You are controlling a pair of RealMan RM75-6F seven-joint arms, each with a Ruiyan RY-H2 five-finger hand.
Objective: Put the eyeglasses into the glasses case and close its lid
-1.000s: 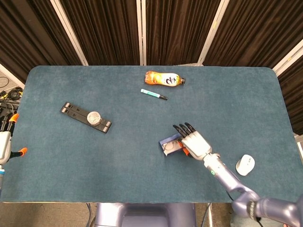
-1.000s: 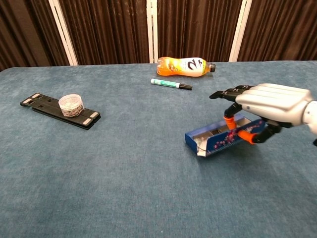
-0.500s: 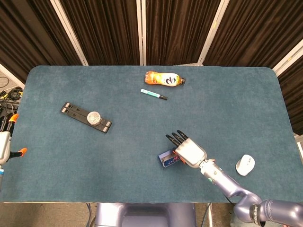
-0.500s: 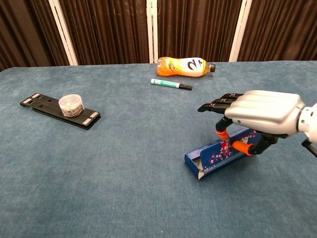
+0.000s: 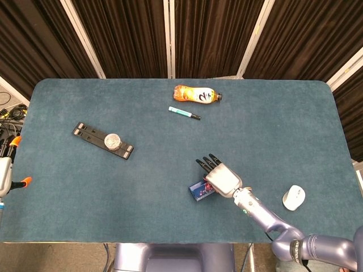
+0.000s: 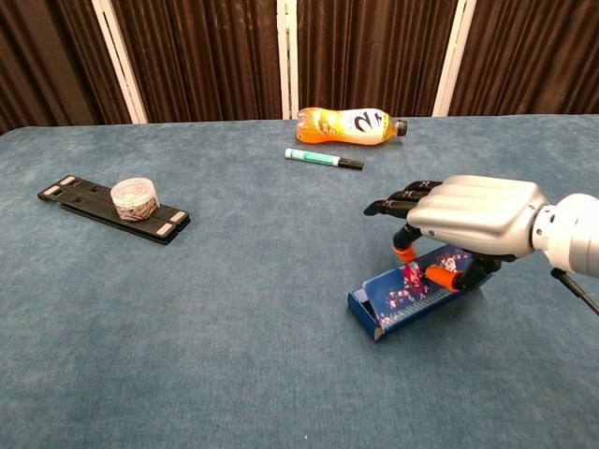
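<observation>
The glasses case (image 6: pixel 401 296) is a blue box with a floral lid, lying on the table near the front right. In the head view the glasses case (image 5: pixel 198 191) peeks out from under my right hand (image 5: pixel 220 177). My right hand (image 6: pixel 468 213) hovers over the case with its long fingers stretched out flat. Its thumb and one finger, both with orange tips, pinch the raised floral lid. I cannot see the eyeglasses in either view. A silver shape with orange bits at the left edge may be my left hand (image 5: pixel 4 175); its fingers show.
An orange drink bottle (image 6: pixel 351 124) and a green marker (image 6: pixel 323 159) lie at the back middle. A black flat holder (image 6: pixel 80 196) carrying a tape roll (image 6: pixel 133 197) sits on the left. A white mouse (image 5: pixel 294 196) lies near the right front edge.
My right hand moved left and toward the front edge, taking the case with it. The floral lid tipped from standing nearly upright to leaning over the case.
</observation>
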